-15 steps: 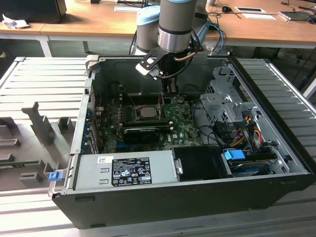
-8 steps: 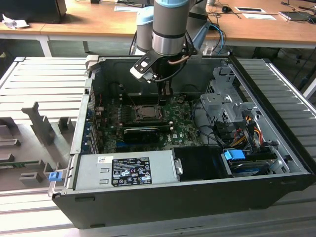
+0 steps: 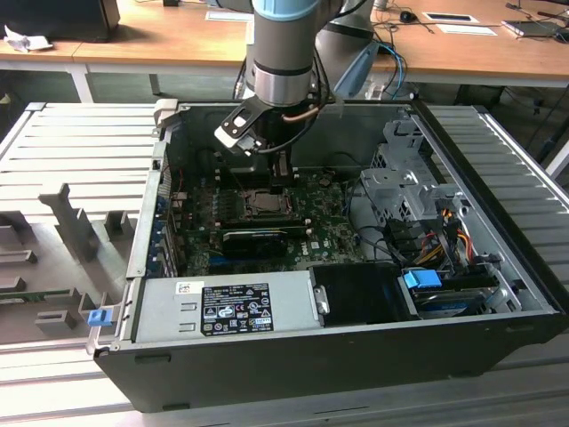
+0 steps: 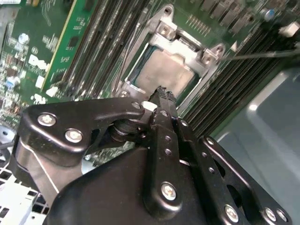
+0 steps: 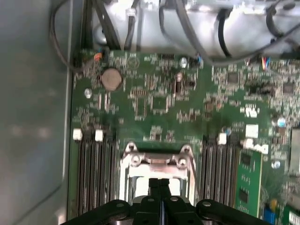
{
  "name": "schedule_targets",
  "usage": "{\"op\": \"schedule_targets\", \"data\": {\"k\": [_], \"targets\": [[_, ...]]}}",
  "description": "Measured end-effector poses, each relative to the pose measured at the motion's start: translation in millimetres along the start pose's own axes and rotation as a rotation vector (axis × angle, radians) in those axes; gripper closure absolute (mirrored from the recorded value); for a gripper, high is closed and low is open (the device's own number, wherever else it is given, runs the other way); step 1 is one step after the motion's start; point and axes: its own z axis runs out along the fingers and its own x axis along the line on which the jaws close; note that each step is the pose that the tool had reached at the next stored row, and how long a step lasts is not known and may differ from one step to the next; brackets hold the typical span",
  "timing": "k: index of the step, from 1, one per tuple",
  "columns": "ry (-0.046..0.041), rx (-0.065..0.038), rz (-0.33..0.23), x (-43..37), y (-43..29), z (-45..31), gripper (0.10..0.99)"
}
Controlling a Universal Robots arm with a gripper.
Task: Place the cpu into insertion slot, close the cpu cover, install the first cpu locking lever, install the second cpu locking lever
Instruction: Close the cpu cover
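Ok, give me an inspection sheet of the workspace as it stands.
Surface: slatted metal table carrying the open computer case.
Job's things: cpu seated in the insertion slot; cpu cover appears down around it.
Clutter: grey fixture blocks on the table, at the exterior view's left.
Gripper: gripper shut, tips at the cpu's edge, nothing seen held.
Cables: orange and yellow wires inside the case, at the exterior view's right.
Surroundings: wooden desks behind.
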Motion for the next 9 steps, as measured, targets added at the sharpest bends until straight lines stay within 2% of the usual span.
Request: {"op": "schedule_targets", "data": {"k": [9], "targets": [[0.0,0.0,0.0,0.6,-13.9,-0.2,0.98]]}}
